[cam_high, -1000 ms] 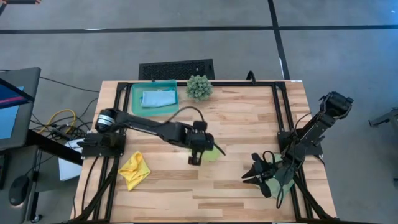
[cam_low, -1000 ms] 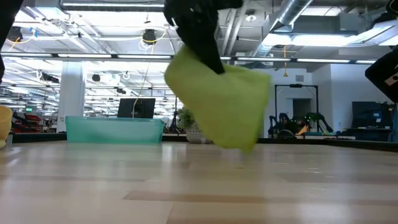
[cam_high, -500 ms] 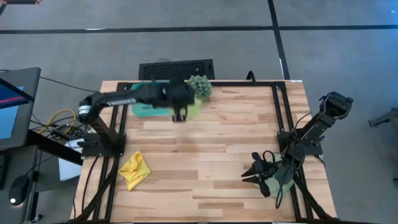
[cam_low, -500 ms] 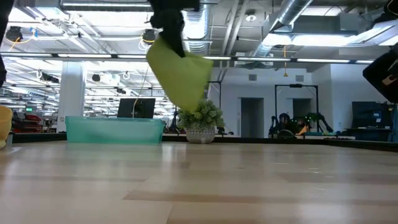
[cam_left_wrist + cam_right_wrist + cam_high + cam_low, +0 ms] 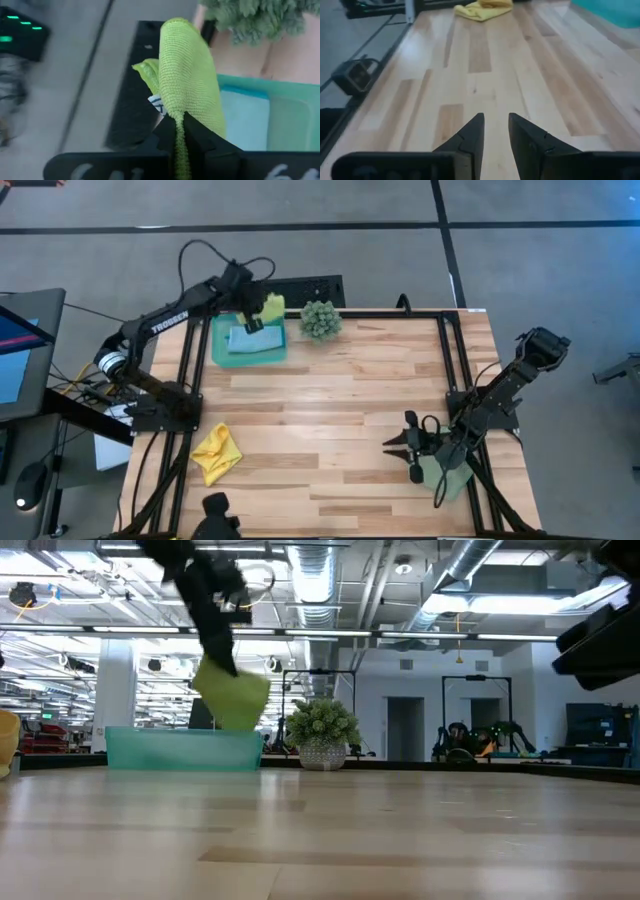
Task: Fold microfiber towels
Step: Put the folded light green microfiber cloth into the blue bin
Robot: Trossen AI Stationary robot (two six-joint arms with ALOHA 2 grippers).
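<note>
My left gripper (image 5: 254,318) is shut on the lime green towel (image 5: 271,306), high over the far rim of the teal tray (image 5: 217,345). The same towel shows in the low view (image 5: 233,698). The light blue towel (image 5: 252,338) lies folded in the tray. The yellow towel (image 5: 217,452) lies crumpled on the table near the left front. The pale sage green towel (image 5: 447,476) lies at the right front, under my right arm. My right gripper (image 5: 398,456) is open and empty well above the table there. My left gripper pinches a folded edge of the lime green towel (image 5: 178,131) between its two fingers, several layers together. The fingers slant down from above. The towel hangs below them in a folded bunch (image 5: 233,698), lifted clear over the tray.
A spiky green ball plant (image 5: 320,320) stands at the far edge just right of the tray. A black grid-like panel (image 5: 285,288) lies beyond the table's far edge. Bare wood lies across the table's middle (image 5: 340,410). A black frame rail (image 5: 447,350) runs along the right side.
My left gripper has carried the lime green towel from the table's middle up and toward the far left corner, over the tray, still shut on it. The towel hangs clear the whole way. My right gripper has shifted a little toward the far edge.
</note>
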